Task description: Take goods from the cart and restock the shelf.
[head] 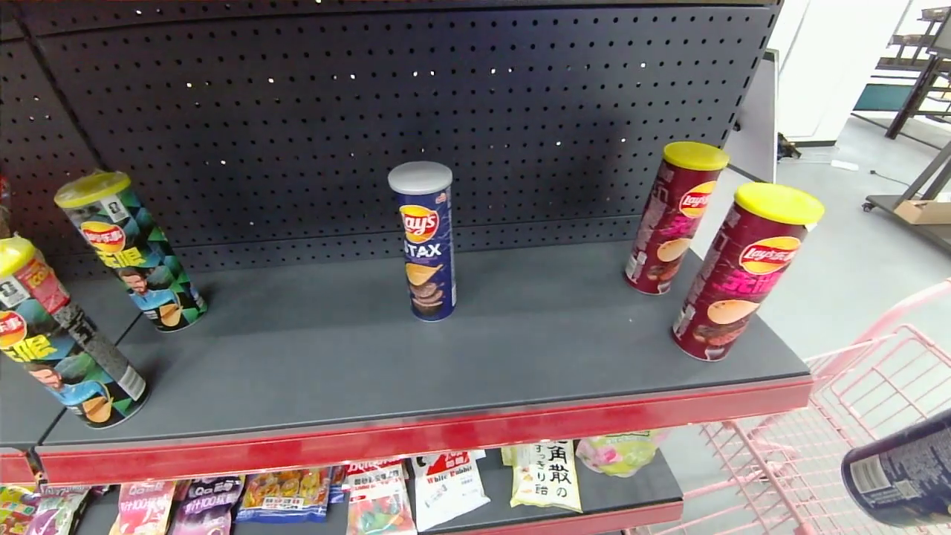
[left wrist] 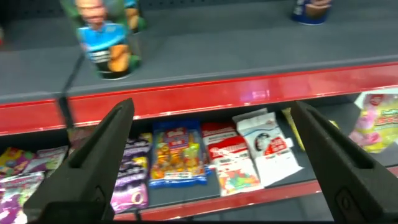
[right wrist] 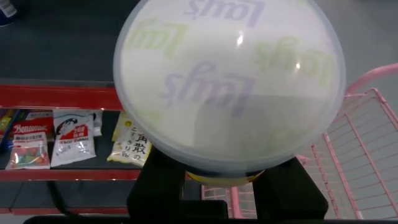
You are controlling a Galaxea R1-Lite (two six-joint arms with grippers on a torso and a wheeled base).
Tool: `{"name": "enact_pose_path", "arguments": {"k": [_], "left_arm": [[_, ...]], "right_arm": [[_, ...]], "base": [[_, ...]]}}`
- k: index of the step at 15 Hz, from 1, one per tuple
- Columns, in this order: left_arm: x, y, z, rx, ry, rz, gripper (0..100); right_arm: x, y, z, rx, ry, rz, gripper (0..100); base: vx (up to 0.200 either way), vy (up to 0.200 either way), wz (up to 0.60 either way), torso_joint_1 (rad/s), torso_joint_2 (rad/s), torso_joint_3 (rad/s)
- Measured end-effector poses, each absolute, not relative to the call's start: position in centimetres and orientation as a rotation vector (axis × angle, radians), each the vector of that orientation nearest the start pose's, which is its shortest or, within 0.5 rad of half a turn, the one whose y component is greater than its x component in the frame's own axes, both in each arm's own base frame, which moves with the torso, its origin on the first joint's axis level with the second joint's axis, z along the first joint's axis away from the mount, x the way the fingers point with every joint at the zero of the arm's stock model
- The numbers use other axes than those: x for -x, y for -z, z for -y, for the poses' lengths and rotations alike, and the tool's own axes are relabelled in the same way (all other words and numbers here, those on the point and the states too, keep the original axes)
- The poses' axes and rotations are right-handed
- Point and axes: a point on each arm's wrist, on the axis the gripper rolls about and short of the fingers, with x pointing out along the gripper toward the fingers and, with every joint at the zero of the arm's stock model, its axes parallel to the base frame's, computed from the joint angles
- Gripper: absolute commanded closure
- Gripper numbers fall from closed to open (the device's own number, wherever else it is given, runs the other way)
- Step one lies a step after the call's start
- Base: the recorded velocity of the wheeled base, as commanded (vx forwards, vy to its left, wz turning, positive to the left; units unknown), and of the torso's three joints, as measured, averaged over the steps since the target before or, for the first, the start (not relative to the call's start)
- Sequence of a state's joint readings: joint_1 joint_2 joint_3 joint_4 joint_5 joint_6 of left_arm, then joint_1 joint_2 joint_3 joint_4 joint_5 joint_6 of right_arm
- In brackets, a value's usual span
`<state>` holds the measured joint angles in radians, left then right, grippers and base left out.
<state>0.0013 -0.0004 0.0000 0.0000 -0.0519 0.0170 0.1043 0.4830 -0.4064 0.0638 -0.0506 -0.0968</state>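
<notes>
- Head view: the dark can (head: 899, 475) hangs over the cart (head: 839, 416), right of the shelf (head: 446, 357). We judge the bare deck beside the blue can (head: 423, 241) the best target, and we clear the red lip (head: 416, 438) first.
- Left wrist view: the left gripper (left wrist: 214, 165) is empty, its jaws wide apart, facing the snack packs (left wrist: 180, 155). We keep it aside.
- Right wrist view: the right gripper (right wrist: 227, 186) is clamped round the dark can, with the lid (right wrist: 230, 81) towards the camera. We set it down upright.
</notes>
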Motion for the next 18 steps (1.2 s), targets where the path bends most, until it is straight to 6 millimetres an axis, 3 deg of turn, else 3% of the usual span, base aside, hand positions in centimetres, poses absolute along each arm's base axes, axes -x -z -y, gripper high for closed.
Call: {"name": "enact_pose_path", "arguments": {"k": [6, 8, 18], "left_arm": [[2.3, -7.6, 0.1, -0.017, 0.051, 0.002, 0], [2.3, -7.6, 0.1, -0.017, 0.051, 0.002, 0], [2.3, -7.5, 0.1, -0.016, 0.052, 0.000, 0]], "right_arm": [[-0.6, -16.9, 0.0, 0.107, -0.074, -0.135, 100], [-0.5, -16.7, 0.0, 0.107, -0.075, -0.131, 100], [-0.1, -16.3, -0.1, 0.102, -0.142, -0.115, 100]], "base": [[0.033, 0.000, 0.00, 0.000, 0.00, 0.000], [0.200, 0.000, 0.00, -0.010, 0.00, 0.005], [0.000, 0.000, 0.00, 0.000, 0.00, 0.000]]}}
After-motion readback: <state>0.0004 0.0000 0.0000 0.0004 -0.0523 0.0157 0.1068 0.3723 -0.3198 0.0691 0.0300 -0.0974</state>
